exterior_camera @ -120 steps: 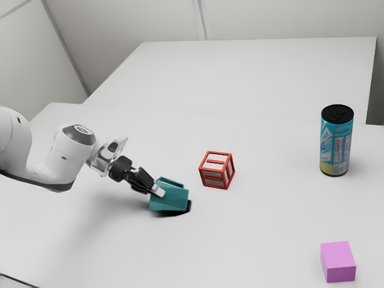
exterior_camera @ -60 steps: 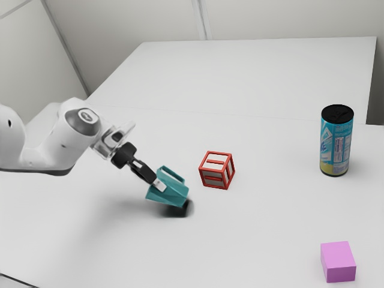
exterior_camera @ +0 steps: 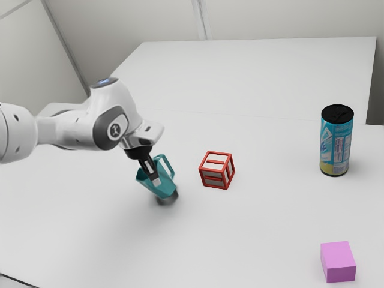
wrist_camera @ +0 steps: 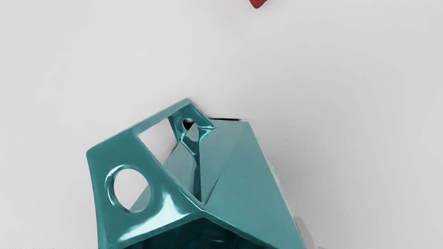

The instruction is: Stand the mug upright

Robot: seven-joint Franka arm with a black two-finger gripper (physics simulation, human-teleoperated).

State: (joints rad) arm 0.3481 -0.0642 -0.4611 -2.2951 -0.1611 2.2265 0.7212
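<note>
My gripper (exterior_camera: pixel 157 182) reaches down to the teal mug (exterior_camera: pixel 161 185) in the exterior view and grips it. The mug leans at a slant, its mouth toward the exterior view's upper left and its base toward the lower right, just over a dark shadow. Its angular handle points up and toward the red-edged block. In the wrist view the mug (wrist_camera: pixel 242 166) shows its faceted side, handle and part of its dark inside, with one pale fingertip (wrist_camera: pixel 304 232) against its side; the other finger is hidden there.
A red-edged white block (exterior_camera: pixel 216 170) stands close to the mug, toward the exterior view's right; its red corner (wrist_camera: pixel 257 3) is in the wrist view. Farther right are a blue can (exterior_camera: pixel 336 141) and a pink block (exterior_camera: pixel 338 262) on the white table (exterior_camera: pixel 258 234).
My hand has swung to a steeper, more downward angle. The mug has turned with it, from lying on its side to a tilted pose, and shifted slightly toward the exterior view's left.
</note>
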